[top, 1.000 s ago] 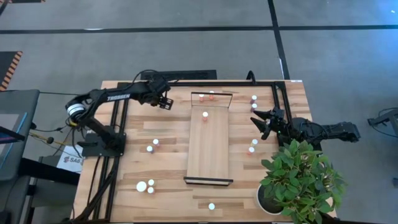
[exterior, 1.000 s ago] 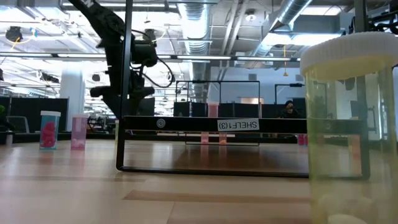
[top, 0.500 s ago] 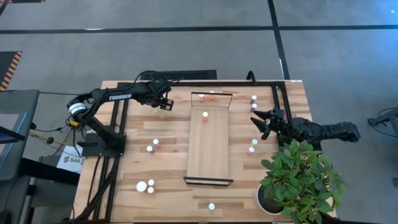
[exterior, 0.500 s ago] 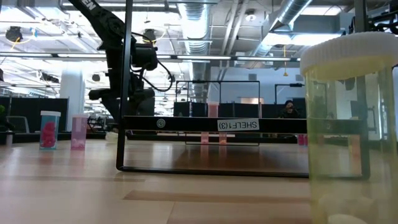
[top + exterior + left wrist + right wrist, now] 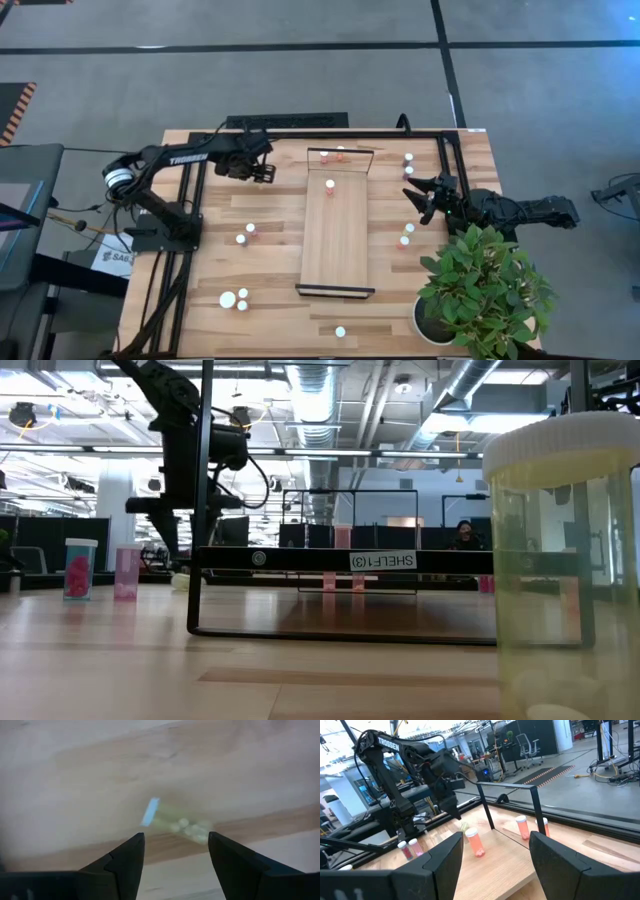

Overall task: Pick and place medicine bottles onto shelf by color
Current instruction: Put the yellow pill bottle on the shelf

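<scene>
The shelf [image 5: 336,225] lies mid-table with three reddish bottles at its far end, one of them [image 5: 328,185] nearer. My left gripper [image 5: 260,172] is open, left of the shelf's far end, pointing down over a pale yellowish bottle [image 5: 177,824] that lies on its side on the table. In the left wrist view the bottle shows between and beyond the fingers, apart from them. My right gripper [image 5: 415,192] is open and empty, right of the shelf, near two bottles [image 5: 408,165]. More bottles stand on the table's left [image 5: 246,233] and right [image 5: 407,235].
A potted plant [image 5: 485,290] fills the near right corner beside my right arm. Bottles stand near the front left [image 5: 235,299] and at the front edge [image 5: 340,331]; that one looms large in the low view [image 5: 560,560]. Black frame rails run along both sides.
My left gripper has gone a little toward the table's near edge and turned, coming over the lying pale bottle. The bottle has tipped over onto its side.
</scene>
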`<state>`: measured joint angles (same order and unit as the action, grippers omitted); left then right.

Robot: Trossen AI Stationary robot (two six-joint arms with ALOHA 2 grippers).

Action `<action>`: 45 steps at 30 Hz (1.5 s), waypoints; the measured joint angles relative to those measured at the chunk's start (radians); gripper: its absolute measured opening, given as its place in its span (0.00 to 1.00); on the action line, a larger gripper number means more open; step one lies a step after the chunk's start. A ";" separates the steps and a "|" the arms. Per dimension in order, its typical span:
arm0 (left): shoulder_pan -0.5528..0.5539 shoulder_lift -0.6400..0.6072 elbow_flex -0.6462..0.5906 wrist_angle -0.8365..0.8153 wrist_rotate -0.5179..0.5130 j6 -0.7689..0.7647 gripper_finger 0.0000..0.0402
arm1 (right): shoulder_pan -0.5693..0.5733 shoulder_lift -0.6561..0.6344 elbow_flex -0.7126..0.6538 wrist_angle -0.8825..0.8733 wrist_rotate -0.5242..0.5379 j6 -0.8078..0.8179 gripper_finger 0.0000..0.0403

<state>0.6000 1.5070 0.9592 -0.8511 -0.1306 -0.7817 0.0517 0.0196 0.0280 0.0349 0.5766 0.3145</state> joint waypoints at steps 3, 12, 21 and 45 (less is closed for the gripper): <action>-0.023 -0.008 0.000 -0.022 -0.015 -0.143 0.52 | 0.000 0.000 0.000 0.000 0.000 0.000 0.62; -0.090 0.000 0.000 0.034 -0.047 -0.543 0.52 | 0.000 0.000 0.000 0.000 0.000 0.000 0.62; -0.130 0.024 0.000 0.011 -0.142 -0.836 0.52 | 0.000 0.000 0.000 0.000 0.000 0.000 0.62; -0.128 0.205 0.000 0.028 -0.230 -1.011 0.46 | 0.000 0.000 0.000 0.001 0.001 0.000 0.62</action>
<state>0.4725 1.7122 0.9596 -0.8229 -0.3604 -1.7926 0.0517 0.0200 0.0280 0.0360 0.5773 0.3145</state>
